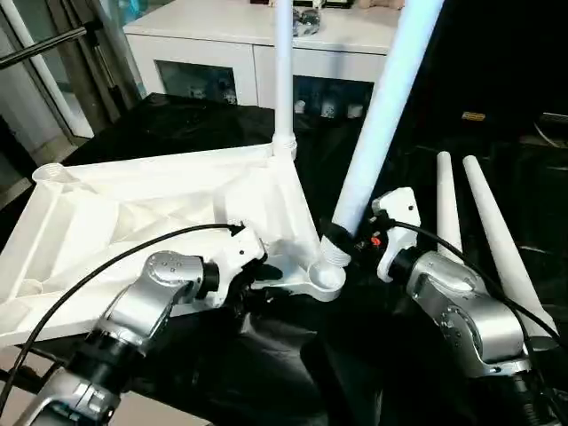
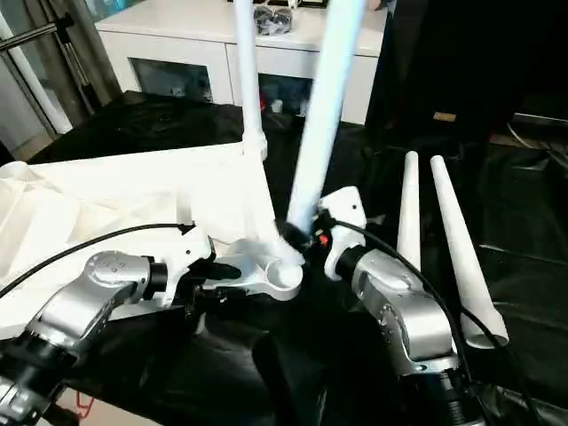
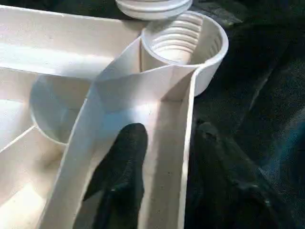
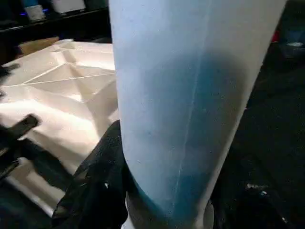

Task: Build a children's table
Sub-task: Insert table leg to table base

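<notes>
Right gripper [image 1: 355, 232] clasps a tilted leg [image 1: 383, 115] just above the tabletop's [image 1: 133, 213] near corner socket [image 3: 183, 40]; left gripper [image 1: 257, 277] straddles the adjacent rim. Upright the leg before threading.

Setting: indoor room, domestic or showroom-like, arranged as a robot test area. Evidence: white cabinet [image 1: 257, 62] with glass doors and small items behind them, well beyond the claws; black sheeting [image 1: 186, 124] covering the work surface; grey curtain [image 1: 67, 53] and a metal stand pole [image 1: 44, 49] beyond the left claw [image 1: 257, 275].
</notes>
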